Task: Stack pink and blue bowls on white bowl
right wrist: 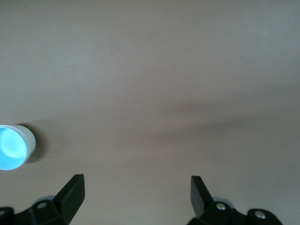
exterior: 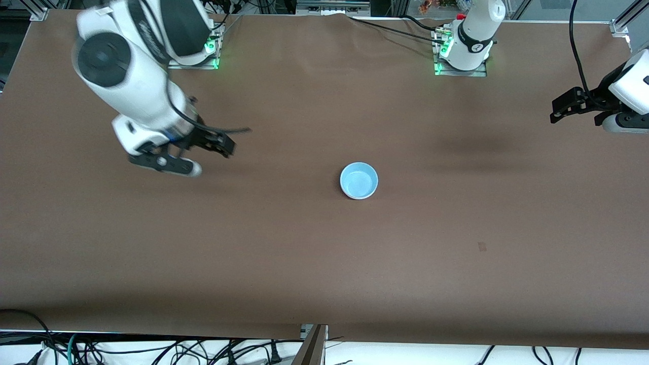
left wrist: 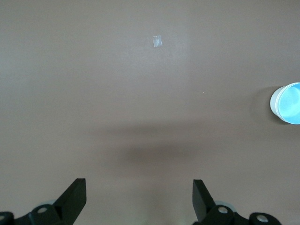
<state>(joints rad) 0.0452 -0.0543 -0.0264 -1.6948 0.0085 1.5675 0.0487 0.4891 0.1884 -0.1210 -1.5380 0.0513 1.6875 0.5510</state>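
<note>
A light blue bowl (exterior: 359,180) stands upright near the middle of the brown table. It also shows at the edge of the left wrist view (left wrist: 287,103) and of the right wrist view (right wrist: 13,146), where its outer wall looks pale. No pink bowl or white bowl shows on its own; what lies under the blue bowl is hidden. My right gripper (exterior: 233,140) is open and empty over bare table toward the right arm's end (right wrist: 137,183). My left gripper (exterior: 556,110) is open and empty over the left arm's end (left wrist: 139,187).
A small tape mark (exterior: 481,247) lies on the table nearer the front camera than the blue bowl, toward the left arm's end; it shows in the left wrist view too (left wrist: 157,41). Cables hang along the table's front edge (exterior: 203,350).
</note>
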